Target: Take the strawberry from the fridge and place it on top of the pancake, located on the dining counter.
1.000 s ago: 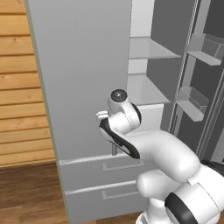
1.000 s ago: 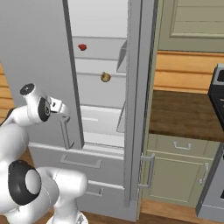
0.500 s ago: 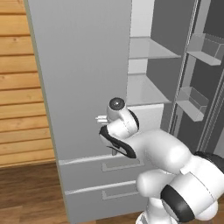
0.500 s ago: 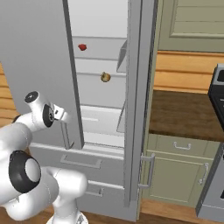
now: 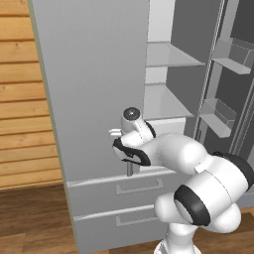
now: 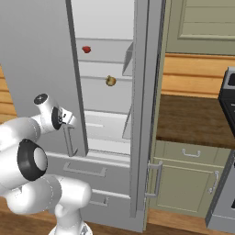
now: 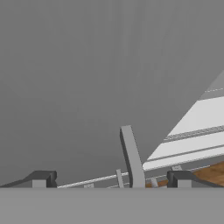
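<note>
The claw is wide open. In the hand view its two tips stand far apart and the door handle rises between them, nearer to the right tip. The tips do not press on it, so the claw holds nothing. In the right base view the claw sits just at the top of the handle, on the outer face of the left door of the fridge.

Compared with one second ago, the hand is almost at the same place, and the door is at the same angle. What has changed is the arm: its elbow is now raised higher. I judge that the left door is still shut and the arm is at its handle.

The strawberry lies on an upper white shelf inside the fridge, untouched. A yellowish fruit lies on the shelf below it, well apart.

The claw is on the wrong side of the door, so it must go around the door edge. The gap between this edge and the open right door looks narrow from here. The strawberry is also higher than the claw, so the claw must rise
</note>
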